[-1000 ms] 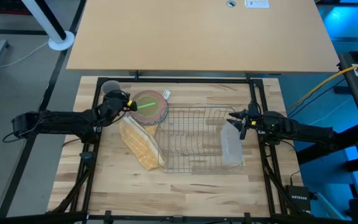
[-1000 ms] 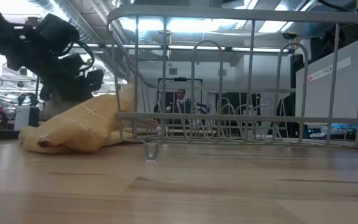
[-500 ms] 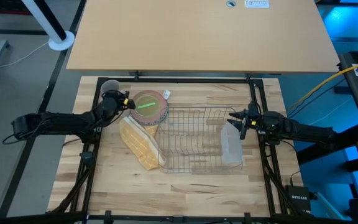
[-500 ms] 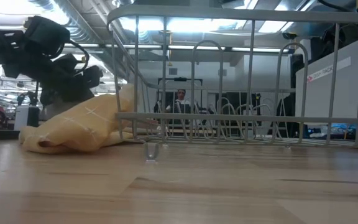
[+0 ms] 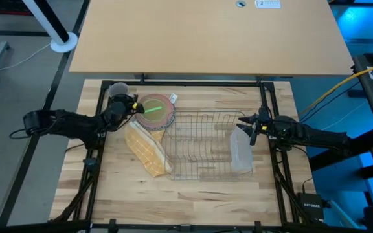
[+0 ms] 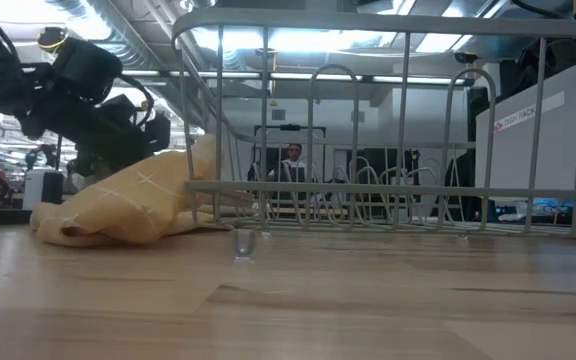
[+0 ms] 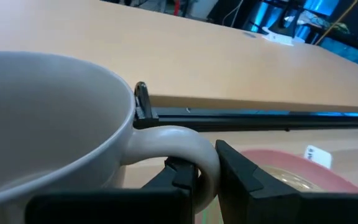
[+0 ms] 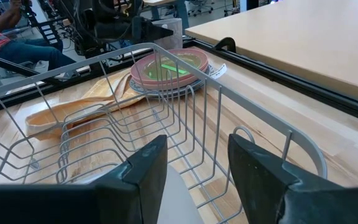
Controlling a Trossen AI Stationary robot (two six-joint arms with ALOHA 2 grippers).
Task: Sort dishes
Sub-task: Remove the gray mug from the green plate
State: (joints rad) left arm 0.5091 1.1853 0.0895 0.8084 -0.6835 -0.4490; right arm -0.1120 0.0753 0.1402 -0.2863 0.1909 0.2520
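We see the left gripper [image 5: 123, 103] near the bench's [image 5: 193, 191] far left corner, its fingers [image 7: 238, 171] pinched on the handle of the grey mug [image 5: 116, 90]; the wrist view shows the handle loop sitting between the two pads. The mug [image 7: 48, 130] is just left of the dish stack [image 5: 155, 110], where a green stick lies across pink plates. The yellow cloth [image 5: 146, 147] lies against the wire rack's [image 5: 203, 145] left side, toward the front. The right gripper [image 5: 249, 125] waits at the rack's right edge above the clear tray [image 5: 240, 152], its fingers [image 8: 263, 171] spread apart and holding nothing.
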